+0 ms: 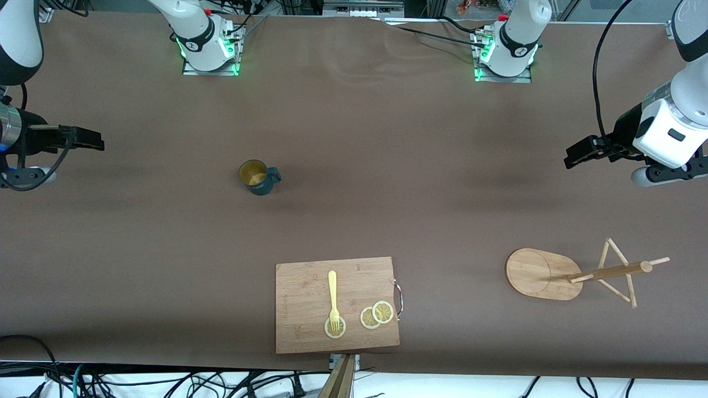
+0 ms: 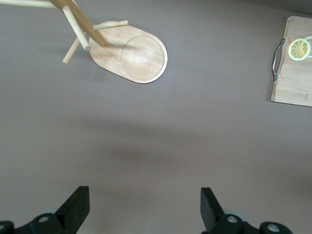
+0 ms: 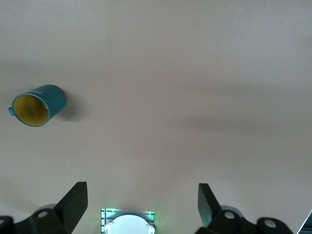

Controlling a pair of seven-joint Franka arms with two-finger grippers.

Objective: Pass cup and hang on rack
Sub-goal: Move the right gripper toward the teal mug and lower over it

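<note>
Both wide-open claws, right gripper [image 1: 94, 139] and left gripper [image 1: 575, 155], waited aloft; the cup [image 1: 258, 177], handle at three o'clock, wanted a rim-side grasp, sparing its handle for the rack [image 1: 575, 273].

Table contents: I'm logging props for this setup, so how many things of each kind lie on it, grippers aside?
Cup: 1
Rack: 1
Cutting board: 1
Fork: 1
Lemon slices: 3, one under the fork's tines, two overlapping near the board's metal handle
Total: 7
</note>
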